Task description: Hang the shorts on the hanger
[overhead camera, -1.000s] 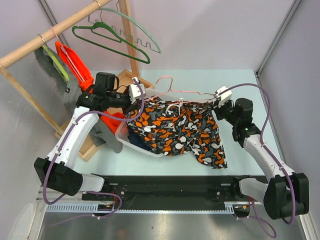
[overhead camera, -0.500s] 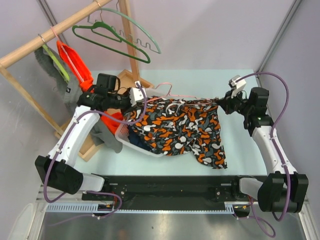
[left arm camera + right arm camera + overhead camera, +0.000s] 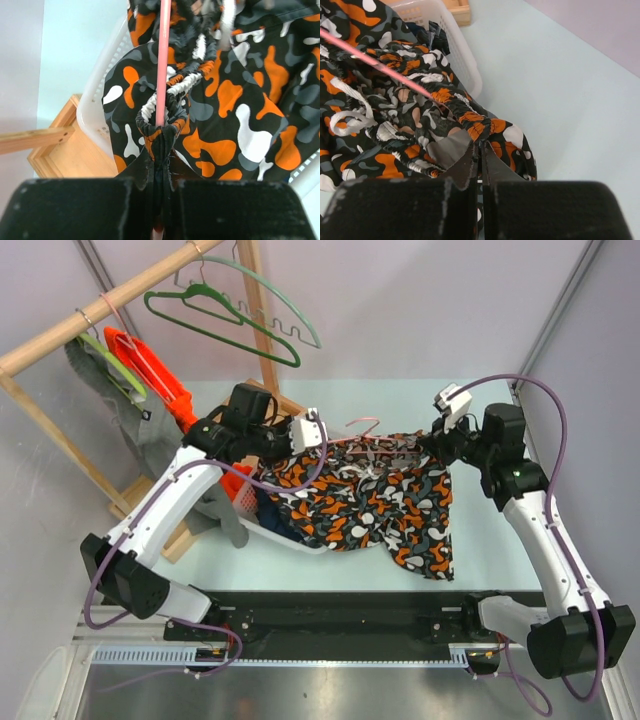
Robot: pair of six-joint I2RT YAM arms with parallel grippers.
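- the left gripper [image 3: 318,435] is pinching the gathered waistband of the shorts [image 3: 370,505] at the garment's 10 o'clock corner in the overhead view; in the left wrist view its jaws [image 3: 160,200] are standing almost fully closed, with a fold of the cloth clamped between them.
- the right gripper [image 3: 432,445] is pinching the opposite waistband corner, at 2 o'clock of the shorts; in the right wrist view its jaws [image 3: 480,165] are pressing together on a thin fold of the cloth.
- the shorts are hanging stretched between the two grippers, with the waistband raised and the legs draping toward 6 o'clock; the left part is lying over the white basket [image 3: 262,525] and the right leg is resting on the table [image 3: 490,540].
- the hanger [image 3: 365,430] is lying along the waistband, with its hook rising at 12 o'clock of the shorts.
- in the left wrist view the hanger's pink wire [image 3: 163,60] is running from 12 o'clock straight down into the bunched waistband at the jaws; whether the jaws are also clamping the wire cannot be told.
- in the right wrist view the wire [image 3: 380,67] is crossing from 10 o'clock and ending against the waistband just above the jaws.
- the wooden rack [image 3: 100,310] is standing at 10 o'clock of the table, carrying a dark green hanger [image 3: 215,315], a pale green hanger [image 3: 290,315] and an orange garment [image 3: 150,370].
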